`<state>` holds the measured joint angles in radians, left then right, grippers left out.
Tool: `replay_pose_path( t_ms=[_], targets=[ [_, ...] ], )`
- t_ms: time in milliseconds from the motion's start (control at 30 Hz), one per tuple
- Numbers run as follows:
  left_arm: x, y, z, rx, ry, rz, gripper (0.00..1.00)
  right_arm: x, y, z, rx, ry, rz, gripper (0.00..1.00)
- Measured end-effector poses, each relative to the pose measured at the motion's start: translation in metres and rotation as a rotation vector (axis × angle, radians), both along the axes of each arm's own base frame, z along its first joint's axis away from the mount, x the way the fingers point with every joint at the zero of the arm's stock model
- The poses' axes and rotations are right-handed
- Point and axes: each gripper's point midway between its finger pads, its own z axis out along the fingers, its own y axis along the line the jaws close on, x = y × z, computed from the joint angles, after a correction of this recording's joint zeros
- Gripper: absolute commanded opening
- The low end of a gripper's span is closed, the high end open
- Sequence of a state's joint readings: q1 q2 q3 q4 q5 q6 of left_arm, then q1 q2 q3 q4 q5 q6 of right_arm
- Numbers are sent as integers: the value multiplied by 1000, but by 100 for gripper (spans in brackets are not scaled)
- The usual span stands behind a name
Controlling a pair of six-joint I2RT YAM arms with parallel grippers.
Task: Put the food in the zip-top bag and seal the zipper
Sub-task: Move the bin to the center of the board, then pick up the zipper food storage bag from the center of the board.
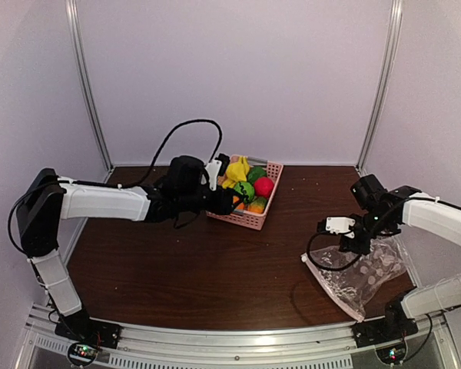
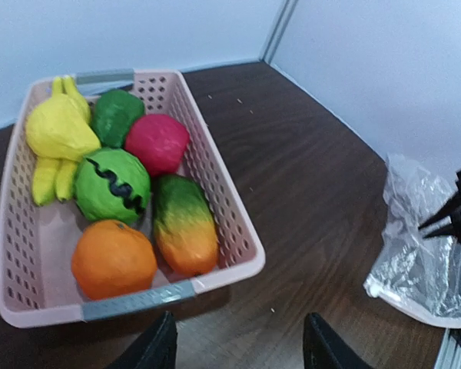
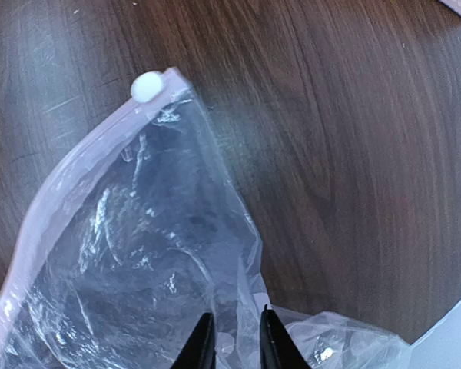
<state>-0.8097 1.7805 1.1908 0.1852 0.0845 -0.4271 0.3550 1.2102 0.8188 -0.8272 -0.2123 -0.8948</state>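
Just short of the near grey-handled end of the pink latticed plastic basket [image 2: 215, 188], the left gripper [image 2: 242, 350] has its two dark fingers [image 2: 157, 350] standing well apart with nothing between them. All the food lies inside that basket, which sits toward the far middle of the dark wooden table [image 3: 346, 154]. A round orange toy fruit [image 2: 113, 259] and an orange-and-green oval piece [image 2: 184, 227] lie at the near end. Beyond them are a green ball with a dark zigzag stripe [image 2: 111, 184] and a red-pink fruit [image 2: 156, 144]. A green pepper [image 2: 115, 115] and a yellow banana bunch [image 2: 55, 134] fill the far end.

Well to the right, the right gripper [image 3: 234, 342] hangs directly over the clear crinkly zip-top bag [image 3: 138, 254]. Its fingers [image 3: 202, 346] are drawn close, with only a narrow slit between them and the film showing in that slit. I cannot tell whether they pinch the plastic. The bag lies flat on the near right part of the table, with no food in it. Its zipper [image 3: 65, 188], a thin pale strip, runs along one edge, and the small white slider tab [image 3: 146, 86] sits at the end of that strip.
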Motion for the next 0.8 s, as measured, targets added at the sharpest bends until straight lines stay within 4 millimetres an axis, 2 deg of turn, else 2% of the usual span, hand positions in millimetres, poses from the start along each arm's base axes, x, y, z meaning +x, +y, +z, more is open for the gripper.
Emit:
replay_pose_path(
  t_ms=[100, 200, 367, 467, 533, 633, 800],
  targets=[
    [-36, -18, -22, 5, 51, -76, 57, 10, 2, 12, 11, -27, -8, 0],
    [-59, -39, -18, -31, 56, -132, 58, 22, 9, 34, 53, -71, -11, 0],
    [-73, -63, -1, -144, 66, -202, 59, 37, 31, 103, 222, -216, -5, 0],
    [-75, -75, 4, -196, 80, -244, 56, 39, 41, 132, 307, -276, 4, 0],
    [-76, -82, 5, -216, 84, -269, 52, 37, 46, 140, 347, -287, 10, 0],
    [-81, -87, 6, -233, 90, -309, 47, 33, 51, 141, 384, -264, 18, 0],
    [-89, -93, 10, -253, 78, -371, 45, 27, 60, 147, 437, -236, 40, 0]
  ],
)
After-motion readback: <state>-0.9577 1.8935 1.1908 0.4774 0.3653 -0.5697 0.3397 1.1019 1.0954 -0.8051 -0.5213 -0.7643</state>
